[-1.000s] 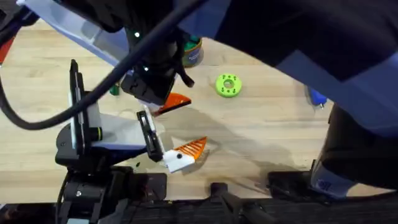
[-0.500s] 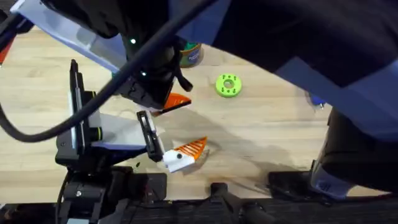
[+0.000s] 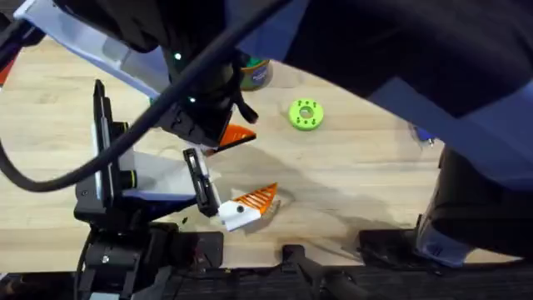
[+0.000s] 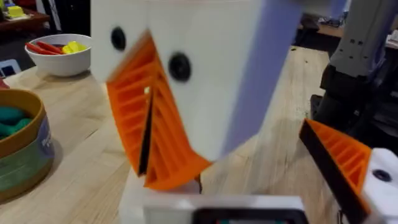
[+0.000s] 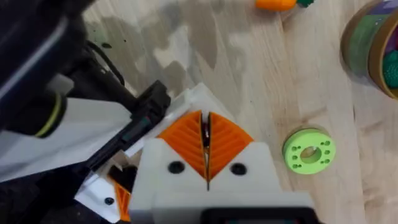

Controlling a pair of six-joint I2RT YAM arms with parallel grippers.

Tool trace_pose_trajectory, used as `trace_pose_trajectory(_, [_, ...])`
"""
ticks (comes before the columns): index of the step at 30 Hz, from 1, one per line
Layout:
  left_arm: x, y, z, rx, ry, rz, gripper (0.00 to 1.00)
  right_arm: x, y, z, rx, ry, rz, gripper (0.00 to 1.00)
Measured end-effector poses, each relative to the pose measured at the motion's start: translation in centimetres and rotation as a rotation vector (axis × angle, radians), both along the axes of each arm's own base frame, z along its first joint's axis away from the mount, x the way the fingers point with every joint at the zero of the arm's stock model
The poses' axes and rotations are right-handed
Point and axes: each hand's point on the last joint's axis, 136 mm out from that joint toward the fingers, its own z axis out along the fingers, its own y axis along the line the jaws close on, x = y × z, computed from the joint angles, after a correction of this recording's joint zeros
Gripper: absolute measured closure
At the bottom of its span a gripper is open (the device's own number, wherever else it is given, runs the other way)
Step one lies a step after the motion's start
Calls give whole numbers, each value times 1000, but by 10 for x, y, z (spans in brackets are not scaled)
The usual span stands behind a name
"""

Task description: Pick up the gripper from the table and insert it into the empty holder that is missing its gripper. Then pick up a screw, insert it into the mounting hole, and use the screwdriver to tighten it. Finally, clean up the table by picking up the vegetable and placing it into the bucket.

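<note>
The table [image 3: 350,187] is light wood. A green ring [image 3: 306,115] lies on it. A green bucket [image 3: 255,70] stands farther back. A small carrot [image 5: 278,4] lies on the wood.

One green disc [image 3: 306,115] lies on the tabletop [image 3: 350,179], off to the side of the right claw [image 5: 206,163], whose two orange ribbed pads [image 5: 225,140] are pressed together. One green bucket [image 5: 371,46] stands beyond that claw, and one toy carrot [image 5: 278,4] lies near it. Past the left claw [image 4: 152,134] sits one white bowl [image 4: 60,59]. One orange pad of the left claw is held above the tabletop.
</note>
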Motion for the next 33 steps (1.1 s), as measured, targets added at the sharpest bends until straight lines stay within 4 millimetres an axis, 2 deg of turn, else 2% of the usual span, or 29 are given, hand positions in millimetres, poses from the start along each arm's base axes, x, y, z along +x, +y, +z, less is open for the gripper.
trace_pose_trajectory(10, [0, 0, 0, 0, 0, 0, 15, 0, 0, 0, 1, 0, -4, 979])
trace_pose_trajectory(12, [0, 0, 0, 0, 1, 1, 15, 1, -1, 0, -4, -6, -9, 729])
trace_pose_trajectory(15, [0, 0, 0, -2, 5, 1, 15, 7, -5, 0, -16, -24, -20, 455])
trace_pose_trajectory(17, [0, 0, 0, -3, 9, 2, 15, 14, -9, 0, -27, -42, -34, 181])
trace_pose_trajectory(18, [0, 0, 0, -5, 12, 2, 15, 17, -10, 1, -30, -50, -40, 102])
trace_pose_trajectory(20, [0, 0, 0, -6, 15, 2, 15, 19, -11, 1, -29, -51, -45, 77])
trace_pose_trajectory(33, [1, 0, 0, -4, 9, 5, 16, 20, -10, 6, -11, -67, -51, 68])
